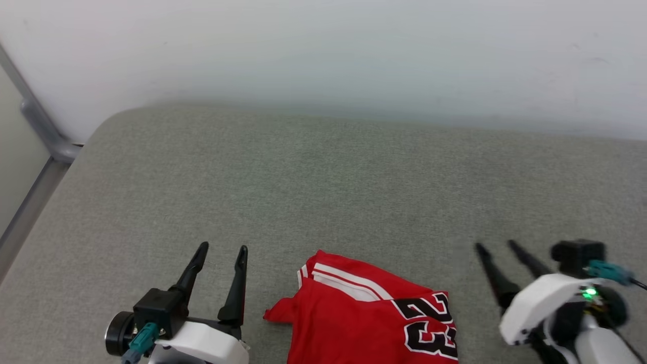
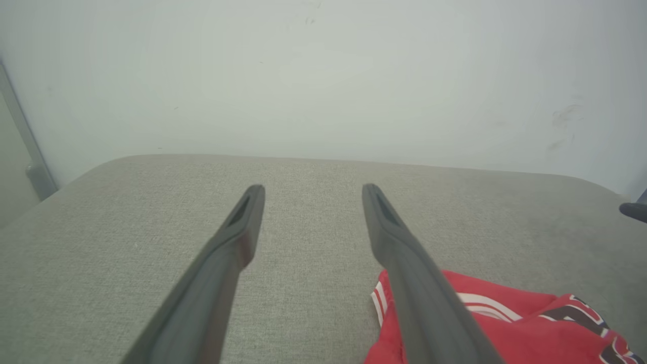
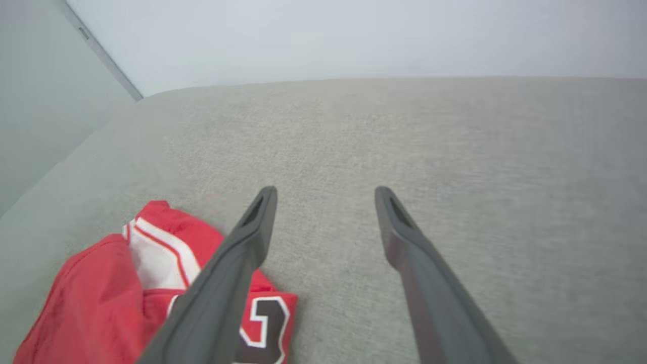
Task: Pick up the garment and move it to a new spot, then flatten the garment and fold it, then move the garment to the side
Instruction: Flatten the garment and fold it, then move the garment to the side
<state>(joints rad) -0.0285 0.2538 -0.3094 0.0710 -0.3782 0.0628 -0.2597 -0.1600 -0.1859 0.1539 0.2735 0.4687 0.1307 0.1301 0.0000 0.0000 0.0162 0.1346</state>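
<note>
The garment (image 1: pixel 364 313), a red shirt with white striped trim and a black "23" print, lies bunched and folded at the near middle of the grey cushion (image 1: pixel 323 177). My left gripper (image 1: pixel 222 247) stands open to its left, apart from the cloth, nothing between its fingers. My right gripper (image 1: pixel 498 246) is open to the garment's right, also clear of it. In the left wrist view the garment (image 2: pixel 510 323) lies low on the right behind my left gripper (image 2: pixel 311 189). In the right wrist view the garment (image 3: pixel 101 298) lies at lower left beside my right gripper (image 3: pixel 326 191).
A pale wall (image 1: pixel 323 50) runs along the cushion's far edge. A grey metal rail (image 1: pixel 40 131) stands past the cushion's left edge. Bare grey fabric stretches ahead of both grippers.
</note>
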